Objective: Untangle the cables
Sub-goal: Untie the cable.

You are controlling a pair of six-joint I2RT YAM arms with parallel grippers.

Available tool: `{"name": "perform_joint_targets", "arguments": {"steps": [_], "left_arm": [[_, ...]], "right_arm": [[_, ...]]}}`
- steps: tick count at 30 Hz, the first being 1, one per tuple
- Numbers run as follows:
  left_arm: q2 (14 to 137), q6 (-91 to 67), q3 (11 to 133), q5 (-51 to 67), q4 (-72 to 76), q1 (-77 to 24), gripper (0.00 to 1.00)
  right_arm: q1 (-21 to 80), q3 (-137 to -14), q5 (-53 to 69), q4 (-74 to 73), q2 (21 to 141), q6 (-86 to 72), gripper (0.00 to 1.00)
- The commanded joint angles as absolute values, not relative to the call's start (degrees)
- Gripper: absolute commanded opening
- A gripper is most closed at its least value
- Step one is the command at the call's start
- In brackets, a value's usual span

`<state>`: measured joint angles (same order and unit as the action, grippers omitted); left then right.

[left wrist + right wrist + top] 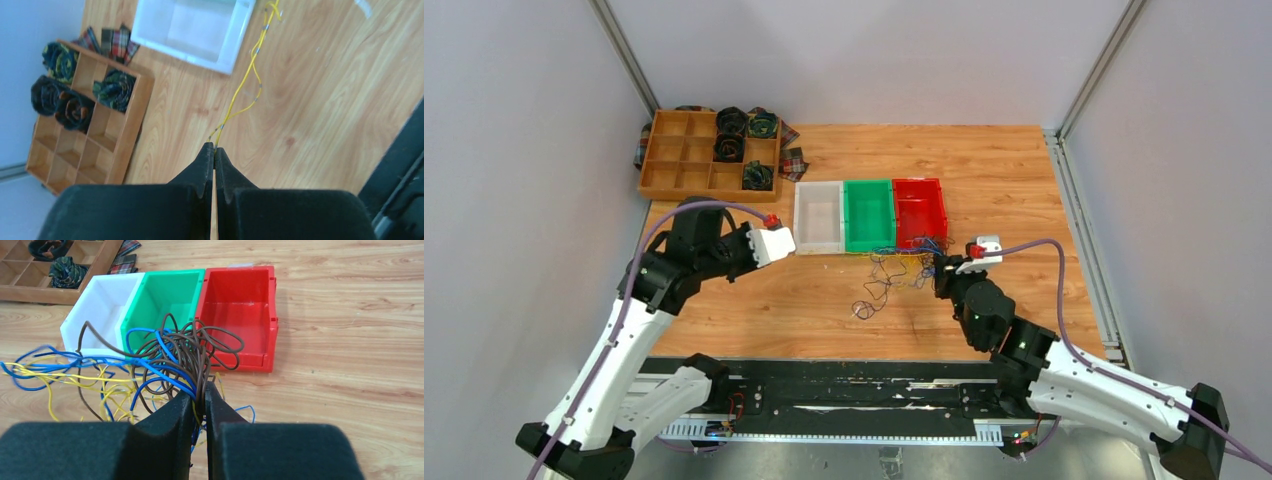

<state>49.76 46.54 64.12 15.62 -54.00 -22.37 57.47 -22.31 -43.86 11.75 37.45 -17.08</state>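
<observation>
The cables lie as a tangle of yellow, blue and dark brown wires in front of the green and red bins, with a dark loop trailing toward me. In the right wrist view, my right gripper is shut on a bunch of brown and blue cables at the tangle's right side; in the top view it sits at the tangle's right edge. My left gripper is shut on a yellow cable that runs taut past the white bin's corner. The left gripper hovers left of the white bin.
Three bins stand side by side: white, green and red. A wooden divided tray with dark rolled fabric coils sits at the back left; it also shows in the left wrist view. Grey walls enclose the table.
</observation>
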Motion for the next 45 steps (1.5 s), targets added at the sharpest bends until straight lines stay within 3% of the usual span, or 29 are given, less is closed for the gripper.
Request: {"name": "perform_joint_targets", "arguments": {"steps": [1,6,10,11,13,14,18,23,28,37,41,45], "left_arm": [[46.8,53.4,55.9,-0.1,-49.8,-21.2,0.0],[44.3,53.8,47.8,2.3,-48.5,-17.7,0.0],[44.6,52.1,47.2,10.4,-50.4,-17.7,0.05],[45.0,51.4,48.2,13.1,-50.9,-17.7,0.15],[47.0,49.8,51.8,18.5,-53.1,-17.7,0.6],[48.2,48.4,54.1,20.9,-54.1,-17.8,0.73],[53.1,44.3,63.8,32.7,-57.3,-17.8,0.83],[59.1,40.1,71.3,36.0,-57.2,-24.8,0.88],[62.9,34.5,70.6,32.8,-53.1,-31.9,0.86],[65.2,36.4,72.0,30.1,-48.9,-32.5,0.79],[66.7,36.1,71.9,32.9,-49.7,-32.8,0.68],[68.1,35.9,72.4,32.9,-49.7,-32.8,0.44]], "right_arm": [[53.8,-24.3,-49.4,5.9,32.2,-16.0,0.14],[48.1,-25.2,-40.9,4.3,28.1,-17.4,0.14],[47.7,-26.6,-29.2,6.3,33.3,-19.2,0.1],[47.8,-27.0,-24.6,7.4,35.2,-19.9,0.09],[48.1,-28.4,-18.3,9.3,39.2,-21.1,0.06],[48.5,-29.4,-16.4,9.6,41.2,-21.7,0.06],[52.9,-34.5,-14.8,10.2,47.7,-21.1,0.05],[58.3,-38.4,-16.8,12.9,54.5,-20.8,0.06],[62.8,-41.7,-18.7,16.0,59.2,-20.1,0.05],[64.7,-42.1,-14.4,20.3,61.6,-19.7,0.05],[64.9,-42.3,-13.3,21.1,62.5,-19.6,0.05],[65.0,-42.3,-13.0,21.4,63.1,-19.8,0.05]]}}
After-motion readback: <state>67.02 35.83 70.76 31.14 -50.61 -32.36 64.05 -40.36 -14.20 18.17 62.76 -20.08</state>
